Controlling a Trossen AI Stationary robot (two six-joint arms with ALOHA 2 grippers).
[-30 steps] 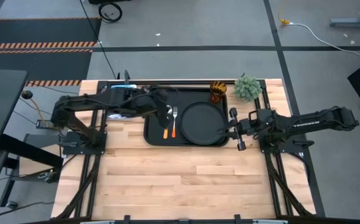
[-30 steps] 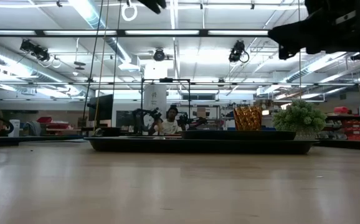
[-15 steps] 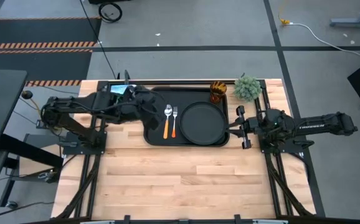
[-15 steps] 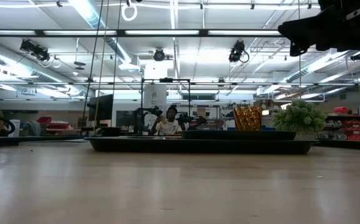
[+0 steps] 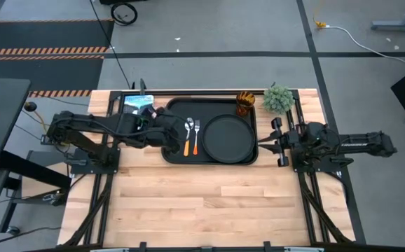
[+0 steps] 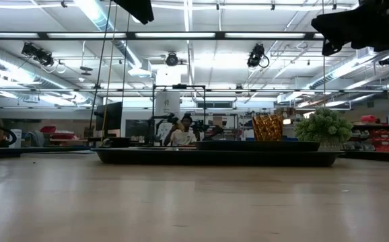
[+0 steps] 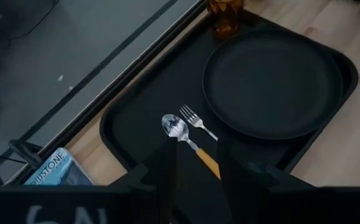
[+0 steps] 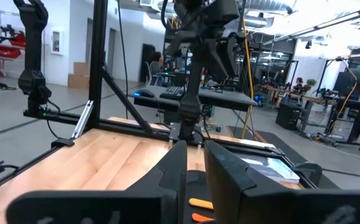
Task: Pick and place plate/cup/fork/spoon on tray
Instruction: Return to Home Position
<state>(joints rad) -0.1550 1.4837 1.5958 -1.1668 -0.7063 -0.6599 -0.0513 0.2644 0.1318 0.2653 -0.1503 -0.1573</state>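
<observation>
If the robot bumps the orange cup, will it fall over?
Probably, fairly easily. The cup stands upright, taller than wide, in the tray's far corner beside the plate. It looks like thin plastic, so likely light; the raised edge might stop it.

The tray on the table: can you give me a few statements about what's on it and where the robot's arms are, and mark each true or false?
1. The plate lies on the tray. True.
2. The fork and the spoon lie side by side on the tray. True.
3. The cup stands on the bare wood, off the tray. False: it stands in the tray's far corner, near the potted plant.
4. The right gripper holds the plate. False: it hangs beside the tray, holding nothing.
5. The left gripper is over the tray's end nearest the spoon. True.
</observation>
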